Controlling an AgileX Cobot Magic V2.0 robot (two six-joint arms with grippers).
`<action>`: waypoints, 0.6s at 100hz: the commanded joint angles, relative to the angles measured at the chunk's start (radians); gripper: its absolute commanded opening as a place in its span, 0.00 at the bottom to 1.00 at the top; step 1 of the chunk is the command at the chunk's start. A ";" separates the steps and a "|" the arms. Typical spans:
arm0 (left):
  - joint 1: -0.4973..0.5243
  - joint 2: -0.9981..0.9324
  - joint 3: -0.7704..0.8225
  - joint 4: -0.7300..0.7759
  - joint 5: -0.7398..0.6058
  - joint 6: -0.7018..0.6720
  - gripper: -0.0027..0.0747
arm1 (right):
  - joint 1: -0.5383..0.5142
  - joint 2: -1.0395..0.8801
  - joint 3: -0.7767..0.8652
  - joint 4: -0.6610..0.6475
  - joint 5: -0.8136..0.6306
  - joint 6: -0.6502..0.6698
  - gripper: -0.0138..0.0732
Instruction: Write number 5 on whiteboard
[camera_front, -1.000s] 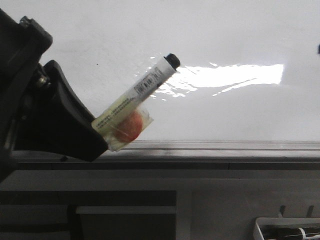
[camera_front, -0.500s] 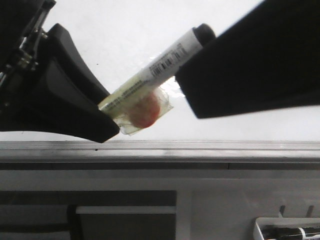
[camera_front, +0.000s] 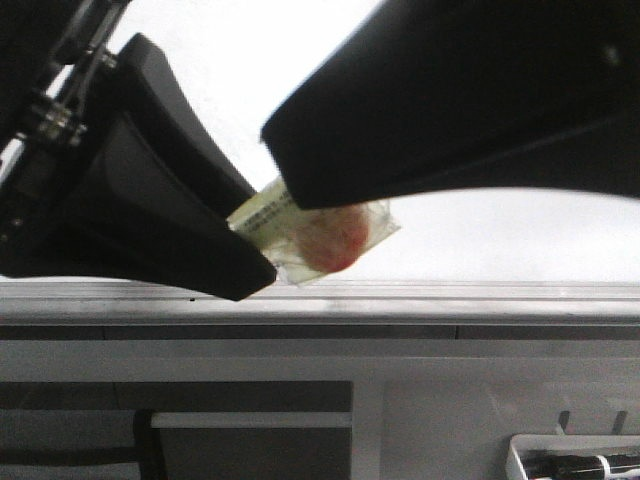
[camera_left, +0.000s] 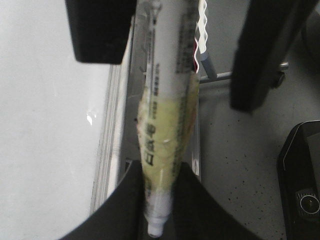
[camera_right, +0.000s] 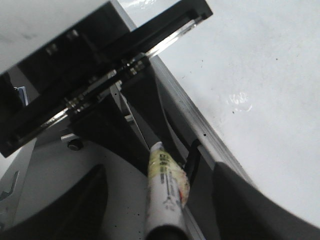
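My left gripper (camera_front: 250, 262) is shut on the tail end of a white marker (camera_front: 268, 210). The marker is wrapped in yellowish tape with an orange lump (camera_front: 332, 241), and it is held slanted over the near edge of the whiteboard (camera_front: 480, 235). The left wrist view shows the jaws (camera_left: 159, 200) pinching the marker (camera_left: 167, 125). My right gripper (camera_front: 300, 175) is open, and its fingers (camera_right: 85, 205) stand wide apart on both sides of the marker's capped end (camera_right: 165, 195), not touching it. The board (camera_right: 260, 75) is glossy white. No number 5 shows on it.
The board's grey metal edge strip (camera_front: 400, 295) runs along the front. A white tray (camera_front: 560, 455) holding a marker sits at the lower right. A black device (camera_left: 302, 180) lies on the speckled grey table beside the board.
My right gripper has come in from the right and now straddles the marker's cap end. My left gripper has carried the marker slightly rightward and closer to the camera.
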 joint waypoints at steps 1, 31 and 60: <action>-0.009 -0.024 -0.036 -0.024 -0.076 -0.002 0.01 | 0.001 0.008 -0.032 -0.002 -0.078 -0.015 0.61; -0.009 -0.024 -0.036 -0.024 -0.088 -0.002 0.01 | 0.001 0.052 -0.032 -0.002 -0.115 -0.015 0.33; -0.009 -0.024 -0.036 -0.032 -0.088 -0.002 0.01 | 0.001 0.054 -0.032 -0.002 -0.119 -0.015 0.08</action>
